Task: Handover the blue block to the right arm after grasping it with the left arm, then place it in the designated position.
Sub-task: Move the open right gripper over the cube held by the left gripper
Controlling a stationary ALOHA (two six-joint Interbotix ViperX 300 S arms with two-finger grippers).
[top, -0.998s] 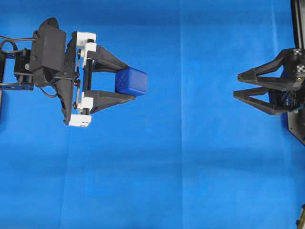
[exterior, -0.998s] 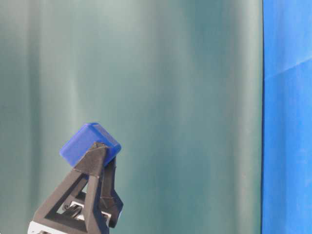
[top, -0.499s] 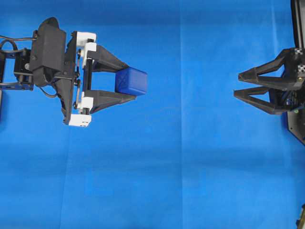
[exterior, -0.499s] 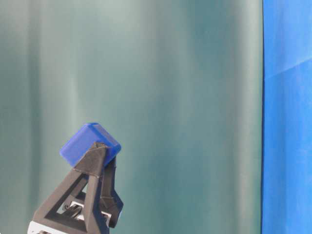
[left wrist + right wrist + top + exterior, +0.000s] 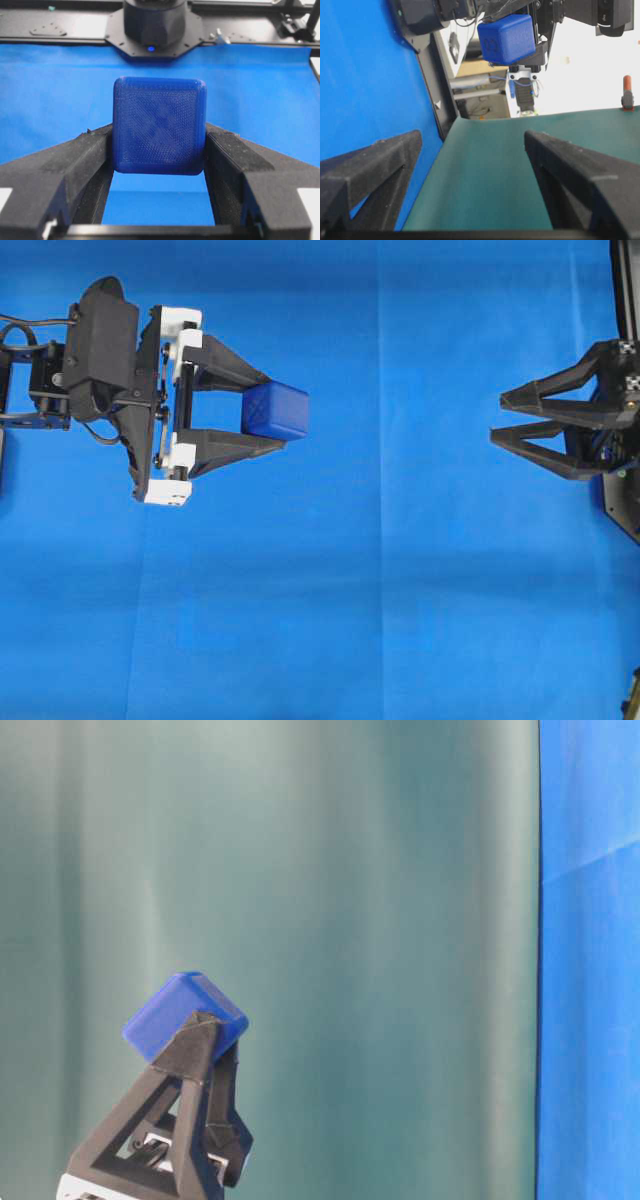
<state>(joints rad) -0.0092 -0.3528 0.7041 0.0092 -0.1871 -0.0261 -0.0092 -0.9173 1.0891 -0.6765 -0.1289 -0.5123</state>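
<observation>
The left arm's white-bracketed black gripper (image 5: pixel 268 412) pinches the small dark-blue rounded cube (image 5: pixel 277 410) between its fingertips, lifted above the blue cloth (image 5: pixel 400 590). Well apart, the right arm's all-black gripper (image 5: pixel 497 417) faces it, fingers spread and empty.

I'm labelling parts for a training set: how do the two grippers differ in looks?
The left gripper has pointed black triangular fingers on white brackets, a bulky black wrist housing and loose black cables. The right gripper is all black, with open-framed pointed fingers and a small black-and-white checkered marker near its base.
</observation>
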